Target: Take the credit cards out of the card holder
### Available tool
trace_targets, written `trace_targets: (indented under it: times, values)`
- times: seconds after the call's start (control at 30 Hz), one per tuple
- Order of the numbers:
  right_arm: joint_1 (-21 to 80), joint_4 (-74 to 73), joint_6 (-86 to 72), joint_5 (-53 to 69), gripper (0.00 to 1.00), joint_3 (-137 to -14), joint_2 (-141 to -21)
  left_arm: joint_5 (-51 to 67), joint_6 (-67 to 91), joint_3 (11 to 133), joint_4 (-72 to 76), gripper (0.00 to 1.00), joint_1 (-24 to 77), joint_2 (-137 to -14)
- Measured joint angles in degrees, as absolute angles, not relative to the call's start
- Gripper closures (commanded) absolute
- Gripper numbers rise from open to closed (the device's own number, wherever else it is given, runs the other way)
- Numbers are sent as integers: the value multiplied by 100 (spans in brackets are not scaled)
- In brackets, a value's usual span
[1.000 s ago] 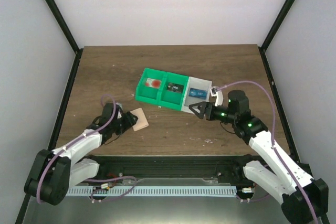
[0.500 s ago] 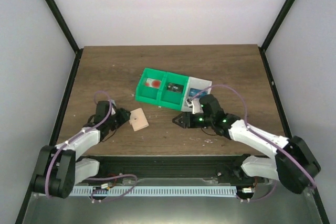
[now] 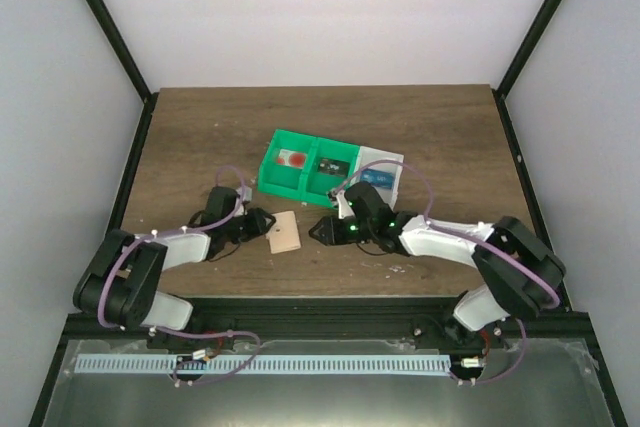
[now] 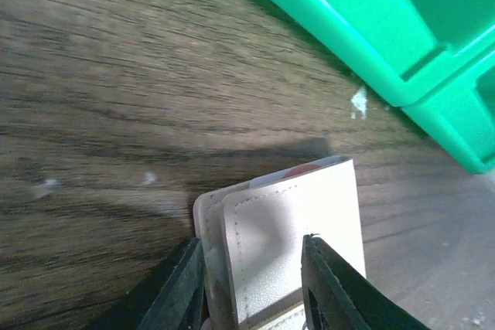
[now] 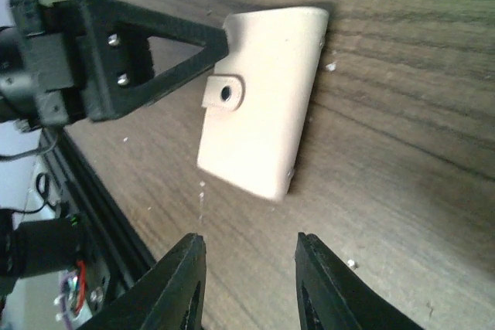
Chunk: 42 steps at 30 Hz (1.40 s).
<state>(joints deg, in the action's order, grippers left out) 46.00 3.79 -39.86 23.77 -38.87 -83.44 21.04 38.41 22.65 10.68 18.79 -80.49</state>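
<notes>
Edging the smooth, round-cornered card holder runs stitching.

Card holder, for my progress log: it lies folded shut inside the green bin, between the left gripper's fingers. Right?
No: the card holder lies folded shut on the table, outside the green bin, between the left gripper's fingers. The top external view shows it.

A robot lab; white panels and black posts stand around the table; two arms at its near edge.
</notes>
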Motion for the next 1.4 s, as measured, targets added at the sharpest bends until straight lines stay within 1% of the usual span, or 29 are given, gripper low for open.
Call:
trace_targets:
  times: [0.17,0.33,0.57,0.67,0.73,0.9,1.0,1.13,1.3,1.4]
  values:
    - [4624,672,-4139,1968,68,-4038,-8952,2519,4145,2062,1619,64,2069,-8200]
    - [4733,1000,-4362,1726,65,-3903,-9045,2733,4486,1671,1870,64,2200,-7920]
    - [4875,1225,-4403,1706,65,-4134,-9872,2932,4781,1424,2115,64,2220,-7782]
    - [4877,1330,-4379,1708,66,-4215,-9981,2974,4805,1404,2176,64,2220,-7806]
    - [4877,1396,-4357,1739,70,-4244,-10040,3000,4829,1385,2259,64,2220,-7854]
    - [4866,1531,-4289,1828,86,-4270,-10162,3050,4915,1319,2534,65,2217,-7955]
    - [4853,1546,-4294,1826,98,-4244,-10160,3041,4925,1304,2563,65,2213,-7955]
    - [4862,1599,-4303,1850,99,-4193,-10079,2880,4882,1391,2176,62,2217,-7769]
    - [4873,1614,-4346,1868,99,-4064,-9845,2073,4547,2051,604,55,2340,-6976]
    - [4880,1575,-4412,1817,100,-3997,-9653,1590,4394,2598,-148,54,2580,-6469]
